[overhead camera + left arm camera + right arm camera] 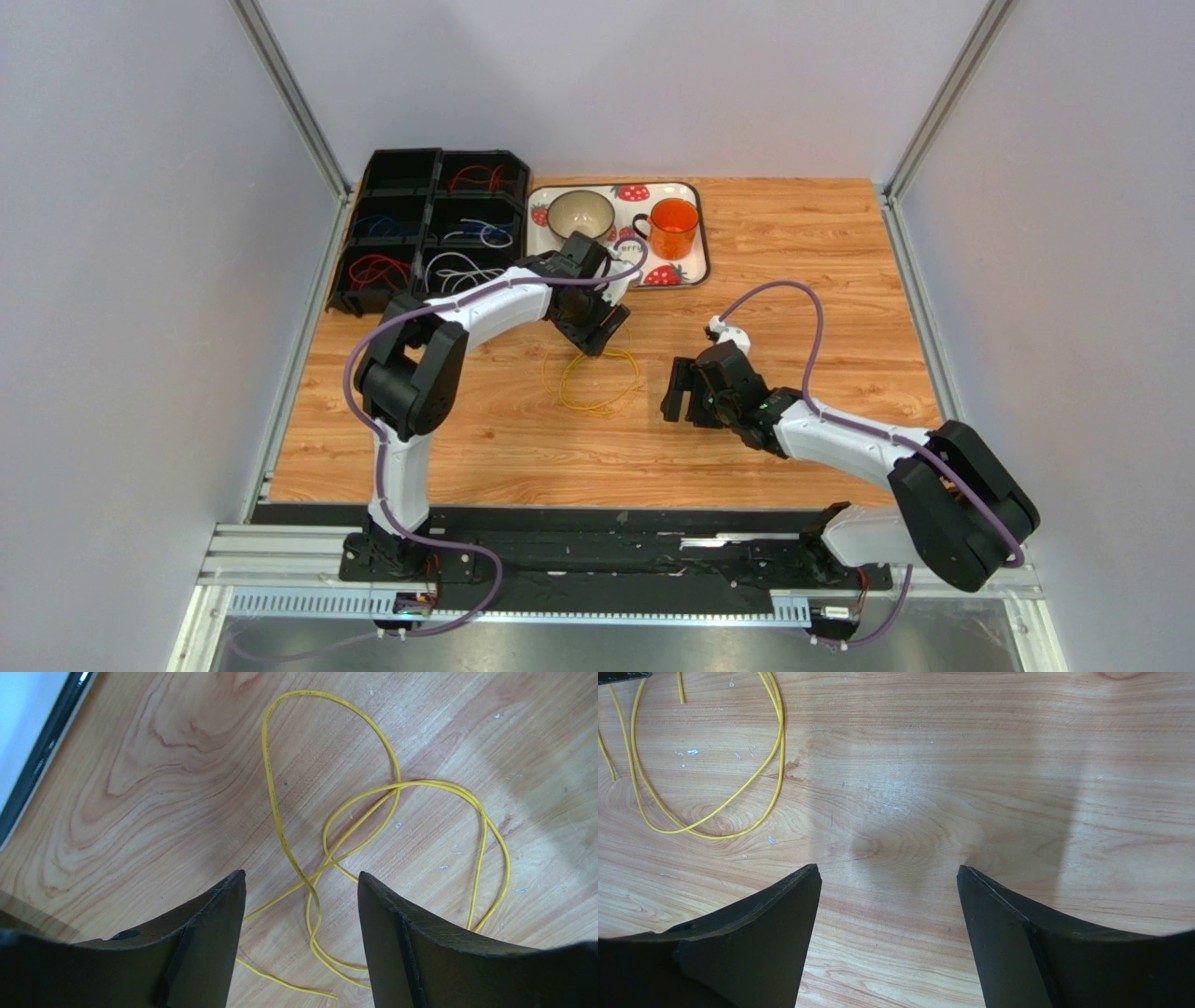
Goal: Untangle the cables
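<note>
A yellow cable lies in loose overlapping loops on the wooden table, just left of centre. My left gripper hovers over its far edge. In the left wrist view the yellow cable crosses itself right at my left gripper; strands run between the open fingers, untouched. My right gripper sits low to the right of the loops, open over bare wood. In the right wrist view the yellow cable lies at the upper left, well away from my right gripper. More cables, red, blue and white, rest in a black bin.
The black compartment bin stands at the back left corner. Beside it is a strawberry-patterned tray carrying a pale bowl and an orange mug. Metal frame posts and grey walls border the table on both sides.
</note>
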Controlling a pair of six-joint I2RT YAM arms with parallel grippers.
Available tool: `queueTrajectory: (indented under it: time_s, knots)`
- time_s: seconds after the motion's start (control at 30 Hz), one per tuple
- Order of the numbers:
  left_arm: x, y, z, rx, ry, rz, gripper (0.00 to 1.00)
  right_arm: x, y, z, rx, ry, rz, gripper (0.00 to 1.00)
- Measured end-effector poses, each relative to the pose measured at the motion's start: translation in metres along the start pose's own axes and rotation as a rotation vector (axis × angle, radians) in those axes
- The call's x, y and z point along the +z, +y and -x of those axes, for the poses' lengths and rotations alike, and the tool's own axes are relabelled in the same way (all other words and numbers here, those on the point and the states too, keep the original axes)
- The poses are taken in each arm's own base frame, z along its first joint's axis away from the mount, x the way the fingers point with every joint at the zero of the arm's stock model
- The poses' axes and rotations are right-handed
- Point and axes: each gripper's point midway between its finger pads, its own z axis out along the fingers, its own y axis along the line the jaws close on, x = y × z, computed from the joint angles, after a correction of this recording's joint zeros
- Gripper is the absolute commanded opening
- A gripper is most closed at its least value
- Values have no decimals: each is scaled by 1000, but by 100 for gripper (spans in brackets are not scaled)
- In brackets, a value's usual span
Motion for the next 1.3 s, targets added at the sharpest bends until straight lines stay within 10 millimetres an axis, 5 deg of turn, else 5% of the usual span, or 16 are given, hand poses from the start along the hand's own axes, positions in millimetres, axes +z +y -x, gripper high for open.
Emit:
queueTrajectory:
  time_s: [0.13, 0.23, 0.27, 0.53, 0.73, 0.9, 1.07, 1.2, 1.3]
  knots:
    - [5, 0, -6, 4, 32, -5, 63, 0, 0, 0, -2, 1, 1, 79]
    - [6, 1, -10, 12, 59, -5, 33, 0, 0, 0, -3, 1, 1, 79]
    - [6, 1, -11, 13, 66, -3, 1, 0, 0, 0, -3, 1, 1, 79]
    - [-5, 2, -10, 18, 95, -5, 0, 0, 0, 0, -3, 2, 1, 79]
    - [-32, 9, 15, 3, 75, 36, 0, 0, 0, 0, -3, 2, 1, 79]
    - [-102, 21, 74, -4, -80, 120, 0, 0, 0, 0, -3, 2, 1, 79]
    - [-218, 33, 138, -7, -354, 237, 0, 0, 0, 0, -3, 2, 1, 79]
    - [-296, 42, 150, -38, -504, 335, 0, 0, 0, 0, -3, 2, 1, 79]
    - [-328, 50, 149, -64, -563, 390, 0, 0, 0, 0, -3, 2, 1, 79]
